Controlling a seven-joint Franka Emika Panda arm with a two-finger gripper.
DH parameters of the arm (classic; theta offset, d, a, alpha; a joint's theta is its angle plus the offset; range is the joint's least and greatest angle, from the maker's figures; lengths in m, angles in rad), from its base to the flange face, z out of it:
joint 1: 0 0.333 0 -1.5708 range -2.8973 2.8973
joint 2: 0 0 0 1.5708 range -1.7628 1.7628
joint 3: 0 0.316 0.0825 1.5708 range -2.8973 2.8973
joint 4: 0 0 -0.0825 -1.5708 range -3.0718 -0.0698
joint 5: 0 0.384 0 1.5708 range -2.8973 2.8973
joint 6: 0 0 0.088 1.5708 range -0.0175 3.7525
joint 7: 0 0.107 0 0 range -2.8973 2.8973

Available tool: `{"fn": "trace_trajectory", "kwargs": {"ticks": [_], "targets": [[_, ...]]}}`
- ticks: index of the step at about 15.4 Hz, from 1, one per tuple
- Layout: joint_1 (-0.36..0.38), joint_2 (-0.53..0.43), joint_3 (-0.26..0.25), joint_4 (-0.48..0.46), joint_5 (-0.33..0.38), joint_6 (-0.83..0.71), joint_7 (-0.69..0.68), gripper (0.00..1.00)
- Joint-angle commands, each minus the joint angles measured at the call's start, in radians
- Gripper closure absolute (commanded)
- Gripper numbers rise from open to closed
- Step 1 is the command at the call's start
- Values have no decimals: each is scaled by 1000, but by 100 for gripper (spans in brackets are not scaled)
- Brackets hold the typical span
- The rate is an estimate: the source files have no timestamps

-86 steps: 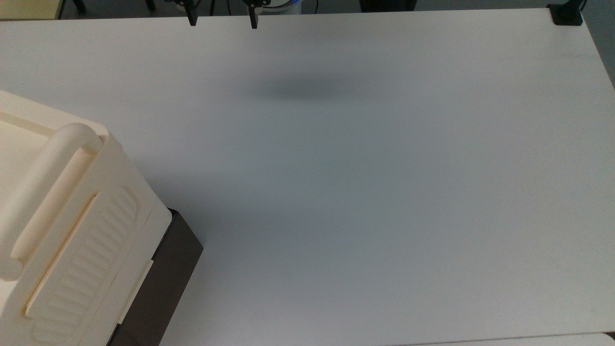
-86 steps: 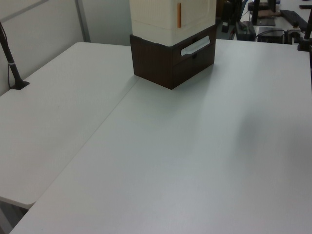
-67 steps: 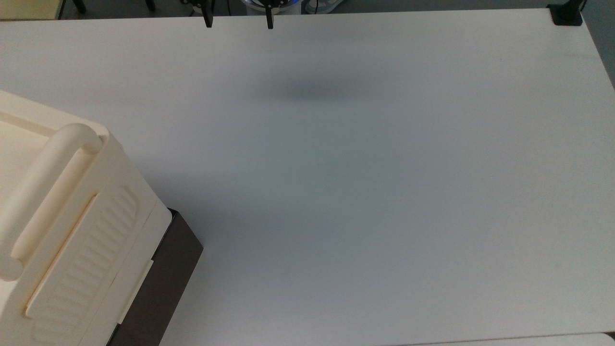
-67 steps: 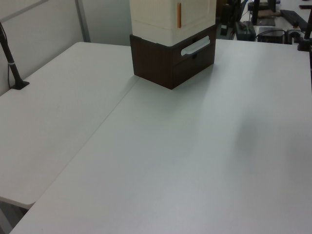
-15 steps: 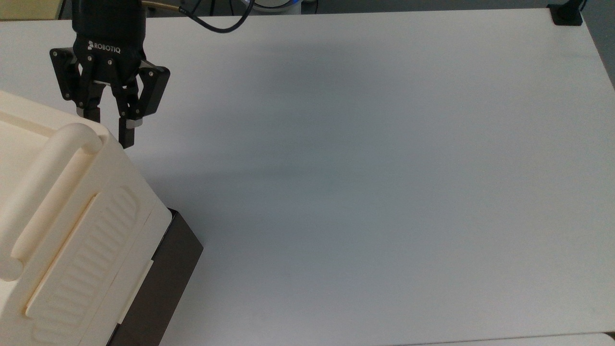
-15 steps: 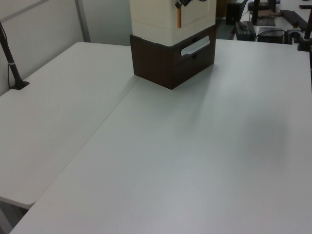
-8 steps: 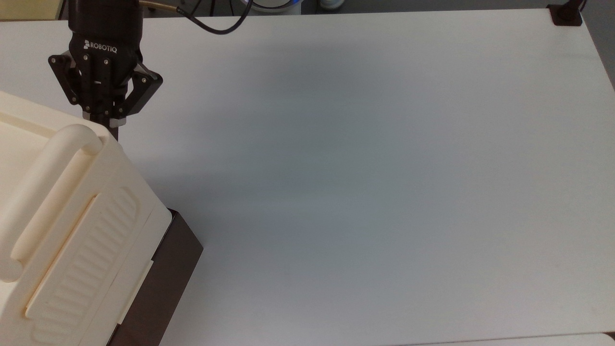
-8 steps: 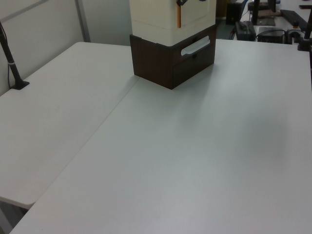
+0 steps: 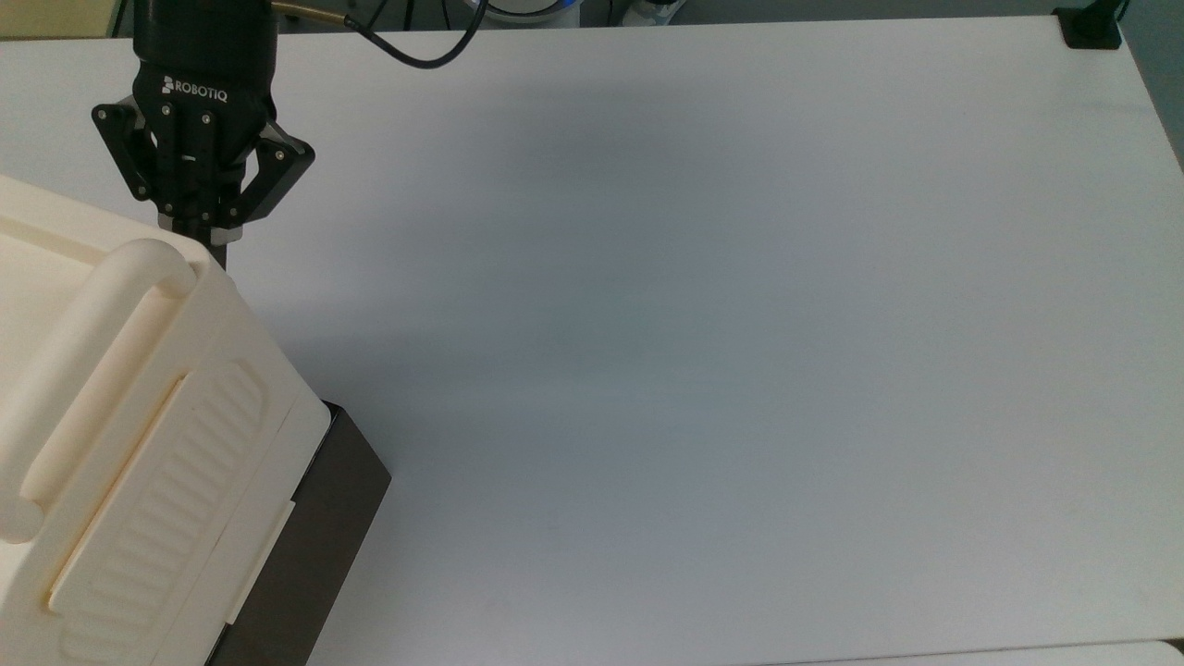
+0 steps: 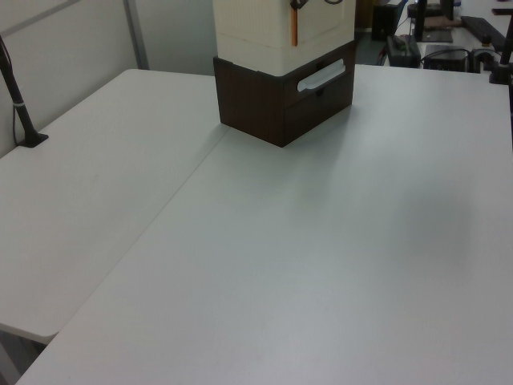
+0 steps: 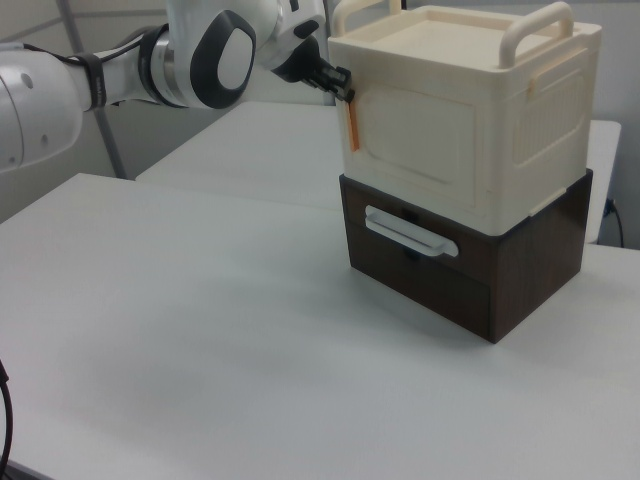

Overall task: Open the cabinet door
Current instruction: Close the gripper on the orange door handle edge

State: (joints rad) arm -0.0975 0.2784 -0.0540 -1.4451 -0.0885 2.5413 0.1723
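Observation:
The cabinet (image 11: 520, 130) is a cream box with a bar handle on top, standing on a dark brown base. In the top view it fills the lower left corner (image 9: 111, 388). Its cabinet door (image 11: 415, 140) is the flat rimmed panel facing the right view's left, and it lies flush with the box. A thin orange handle strip (image 11: 353, 130) runs down the door's left edge. My gripper (image 11: 343, 88) sits at the top of that strip. In the top view my gripper (image 9: 216, 250) has its fingers closed on the strip at the cabinet's far corner. The strip (image 10: 294, 24) also shows in the left view.
The brown base (image 11: 520, 280) holds a drawer with a pale bar handle (image 11: 410, 232). A black clamp (image 9: 1091, 28) sits at the table's far right corner in the top view. A black post (image 10: 20, 104) stands at the left view's left edge. White table (image 9: 694, 370) spreads to the right.
The gripper came from the table's far edge down to the cabinet's corner. Its fingers stood apart one second ago and have closed. In the last half second it has barely moved.

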Motion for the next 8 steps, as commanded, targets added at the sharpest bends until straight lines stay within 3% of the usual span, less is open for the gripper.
{"fn": "trace_trajectory", "kwargs": {"ticks": [1, 8], "targets": [[-18, 7, -6, -14, -30, -61, 19, 95], [-27, -38, 0, -15, -19, -239, 22, 95]]}}
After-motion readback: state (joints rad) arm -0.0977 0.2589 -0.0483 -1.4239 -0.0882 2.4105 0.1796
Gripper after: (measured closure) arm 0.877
